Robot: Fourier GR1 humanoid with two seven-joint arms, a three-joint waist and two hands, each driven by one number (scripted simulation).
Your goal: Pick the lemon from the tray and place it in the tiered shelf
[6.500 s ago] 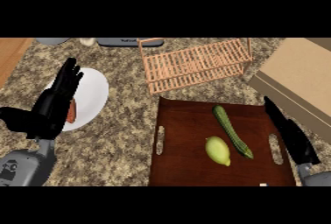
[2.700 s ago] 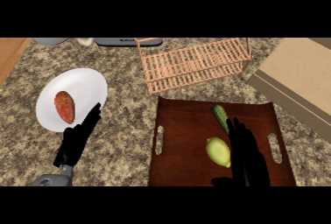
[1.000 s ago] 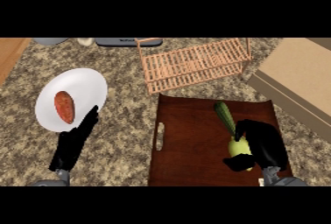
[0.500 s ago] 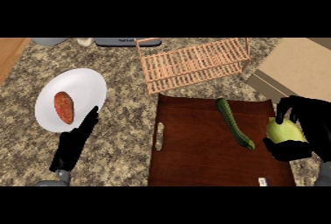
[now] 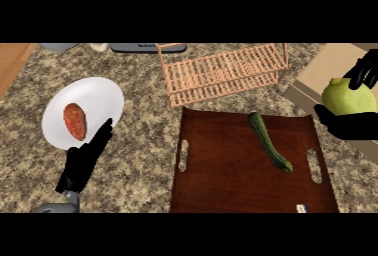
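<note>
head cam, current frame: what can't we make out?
All in the head view:
- The right hand is cut off by the right edge; the lemon it curls round hides its palm.
- The lemon's underside is hidden by that hand.
- The grey objects are cut off at the top; unidentifiable.
- The tiered shelf: seen from steeply above, how its tiers stack cannot be told.
- The white mark on the tray is too small to read.

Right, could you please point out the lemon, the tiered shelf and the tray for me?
lemon (image 5: 348,98), head view, on its yellow-green skin.
tiered shelf (image 5: 225,74), head view, on a wooden slat near its middle.
tray (image 5: 229,170), head view, on its bare brown floor.
</note>
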